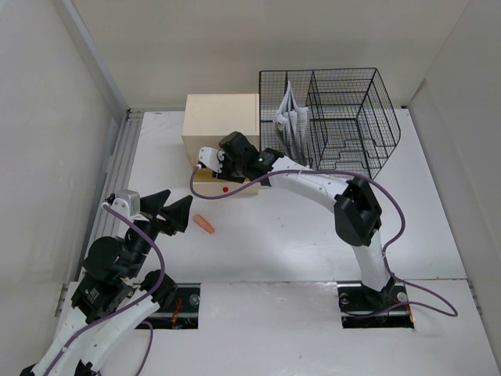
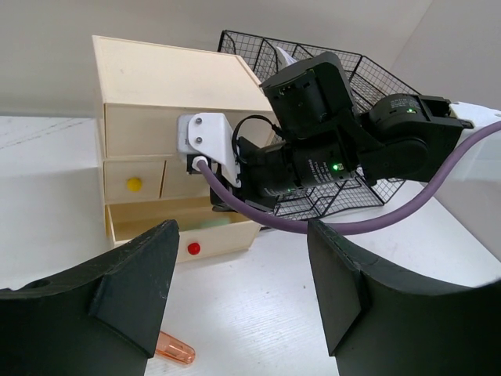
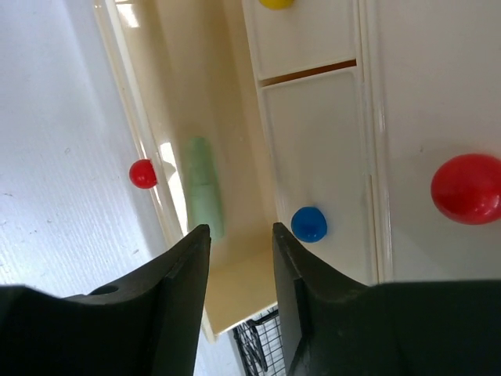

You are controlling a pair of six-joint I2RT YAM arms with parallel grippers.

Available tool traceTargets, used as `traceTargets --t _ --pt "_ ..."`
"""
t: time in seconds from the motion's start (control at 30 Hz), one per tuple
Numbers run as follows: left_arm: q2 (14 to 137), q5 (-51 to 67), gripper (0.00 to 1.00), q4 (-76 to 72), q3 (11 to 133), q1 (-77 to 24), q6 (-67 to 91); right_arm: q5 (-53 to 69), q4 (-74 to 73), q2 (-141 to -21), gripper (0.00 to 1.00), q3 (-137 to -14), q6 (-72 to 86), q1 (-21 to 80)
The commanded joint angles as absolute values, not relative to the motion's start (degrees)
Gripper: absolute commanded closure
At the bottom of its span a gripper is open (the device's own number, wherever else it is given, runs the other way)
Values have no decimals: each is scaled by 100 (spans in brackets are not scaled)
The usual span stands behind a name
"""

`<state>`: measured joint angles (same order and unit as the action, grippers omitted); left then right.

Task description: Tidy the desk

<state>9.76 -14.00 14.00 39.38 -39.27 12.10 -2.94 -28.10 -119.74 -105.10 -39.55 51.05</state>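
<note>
Bright, soft light is coming from above. Faint shadows are lying on the white tabletop (image 1: 274, 251). Up close, the right gripper (image 3: 241, 235) is looking blurry.

Right pincer (image 3: 241, 235) at open drawer (image 2: 227, 239)

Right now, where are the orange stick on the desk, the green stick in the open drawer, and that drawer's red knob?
orange stick (image 1: 205, 225), top view, middle of its body.
green stick (image 3: 203, 186), right wrist view, middle of its length.
red knob (image 2: 193, 248), left wrist view, centre of the ball.
</note>
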Motion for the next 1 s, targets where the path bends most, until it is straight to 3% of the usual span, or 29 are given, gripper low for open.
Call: traceTargets --t 0.0,0.07,0.1,0.2,0.33,0.47,0.57,0.77,0.97 --pt "923 -1450 36 1195 3964 -3920 1178 -185 -2672 -11804 56 -10767 -3788 5133" --pt "923 -1450 36 1195 3964 -3920 1178 -185 -2672 -11751 46 -10767 -3788 5133" --pt "923 -1450 36 1195 3964 -3920 1178 -124 -2672 -11751 45 -10767 -3788 5133" --pt "923 -1450 36 1195 3964 -3920 1178 323 -2926 -11698 48 -10888 -3404 5133" --pt "923 -1450 36 1195 3964 -3920 1178 1991 -3226 -11768 54 -11013 -2419 5369" --pt "923 -1450 36 1195 3964 -3920 1178 2346 -2919 -11944 56 -10679 -1513 5808" --pt "923 -1450 36 1195 3964 -3920 1178 2154 -2593 -12093 54 -10486 -811 6196" --pt "861 -1450 36 1195 3964 -3920 1178 309 -2215 -12287 54 -10354 709 6539" --pt "861 -1450 35 1195 3964 -3920 1178 -589 -2092 -12594 53 -10415 1011 6680"
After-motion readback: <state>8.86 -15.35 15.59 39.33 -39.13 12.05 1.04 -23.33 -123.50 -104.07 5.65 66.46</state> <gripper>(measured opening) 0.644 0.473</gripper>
